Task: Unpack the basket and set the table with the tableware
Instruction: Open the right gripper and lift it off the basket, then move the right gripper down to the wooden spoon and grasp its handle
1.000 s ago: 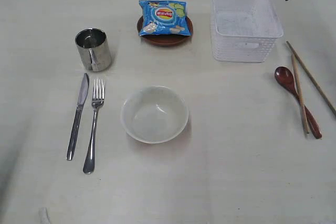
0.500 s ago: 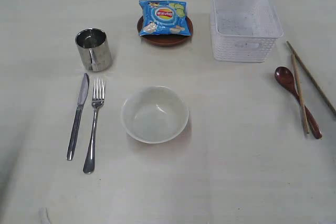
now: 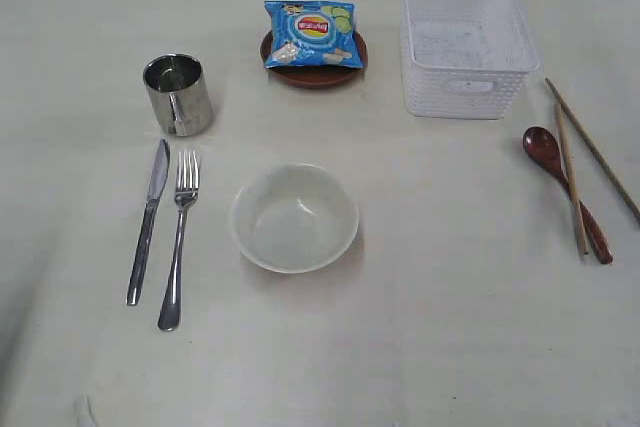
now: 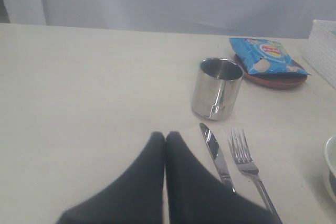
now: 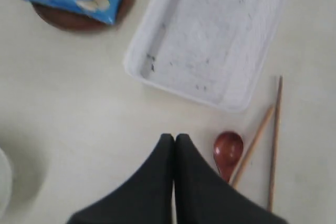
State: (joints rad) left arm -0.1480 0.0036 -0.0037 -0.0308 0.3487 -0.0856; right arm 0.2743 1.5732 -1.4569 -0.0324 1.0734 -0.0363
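Basket (image 3: pixel 465 97) empty, at 1 o'clock from bowl (image 3: pixel 294 219) on the surface (image 3: pixel 450 297); plate (image 3: pixel 320 78) with chip bag (image 3: pixel 310 34) at 12, mug (image 3: pixel 180 97) 10, knife (image 3: pixel 148 219) and fork (image 3: pixel 178 237) 9, spoon (image 3: pixel 543 147) and chopsticks (image 3: pixel 570 172) 3. Right pincer (image 5: pixel 174 139) has pulled back from over the basket since a second ago; it and left pincer (image 4: pixel 165 137) are pressed closed, holding nothing. Task still under way.

Left gripper (image 4: pixel 165 136): jaws pressed flat together, tip to tip, no gap, nothing pinched between. Black, tapering to blunt point. Wrist tilted fairly shallow, looking forward more than down.

Right gripper (image 5: pixel 174 138): same deal, jaws fully closed, seam dead straight, empty. This wrist aimed pretty much straight down, held up high.
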